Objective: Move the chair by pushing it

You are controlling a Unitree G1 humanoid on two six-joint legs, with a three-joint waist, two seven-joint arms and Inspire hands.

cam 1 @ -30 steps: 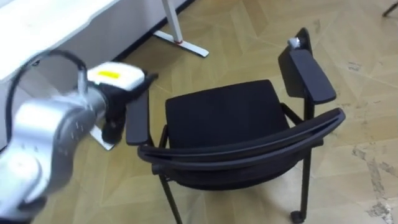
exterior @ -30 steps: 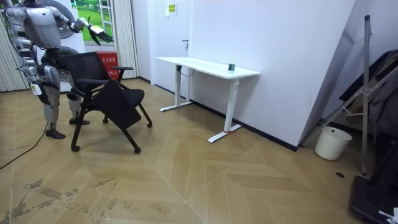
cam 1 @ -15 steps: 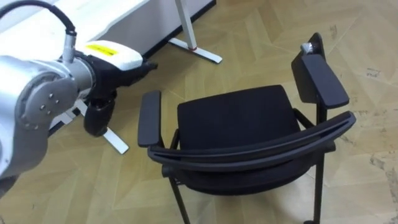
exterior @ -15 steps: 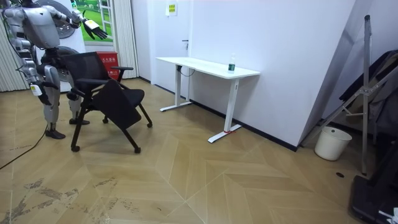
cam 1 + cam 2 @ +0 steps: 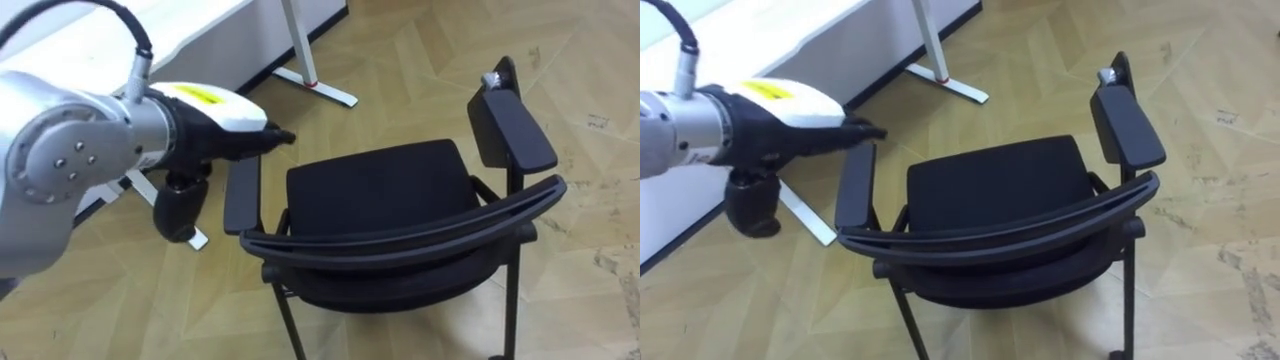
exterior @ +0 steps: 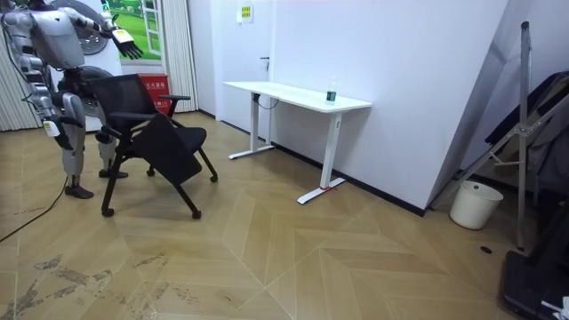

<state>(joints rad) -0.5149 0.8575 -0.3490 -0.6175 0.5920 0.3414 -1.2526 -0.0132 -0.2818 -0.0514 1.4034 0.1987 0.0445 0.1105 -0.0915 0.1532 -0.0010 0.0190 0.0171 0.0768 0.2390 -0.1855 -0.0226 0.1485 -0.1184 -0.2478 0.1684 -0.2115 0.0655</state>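
- Chair (image 5: 380, 195), black with armrests, stood on the wood floor (image 5: 420, 60) right in front of the robot, backrest rail (image 5: 400, 240) nearest the head camera and seat facing away.
- Left hand (image 5: 215, 125) was up over the front end of the chair's left armrest (image 5: 240, 195).
- Its fingers (image 5: 270, 138) were straight and close together, pointing across toward the seat and curled round nothing.
- Room view put that hand (image 6: 127, 42) above the backrest with clear air between, so there was no contact with the chair (image 6: 147, 133).
- Right armrest (image 5: 512, 128) had nothing on it or near it.
- Right hand (image 6: 50, 130) hung at the robot's side, on the room view's left; I couldn't tell how its fingers were set.
- Robot stood behind the chair at the room view's left.
- White desk (image 6: 298, 95) was well apart on the far side, against the wall, with a small bottle (image 6: 332, 91) on top.
- In the eye views the desk's foot (image 5: 315, 85) lay on the floor beyond the left armrest.
- Writing: yellow label (image 5: 200, 95) on the back of the left hand, print too small to read.
- Yellow sign (image 6: 244, 13) high on the wall and a red box (image 6: 156, 85) behind the chair both carried marks that were not legible.
- White bucket (image 6: 469, 204) sat by the wall at the room view's right.
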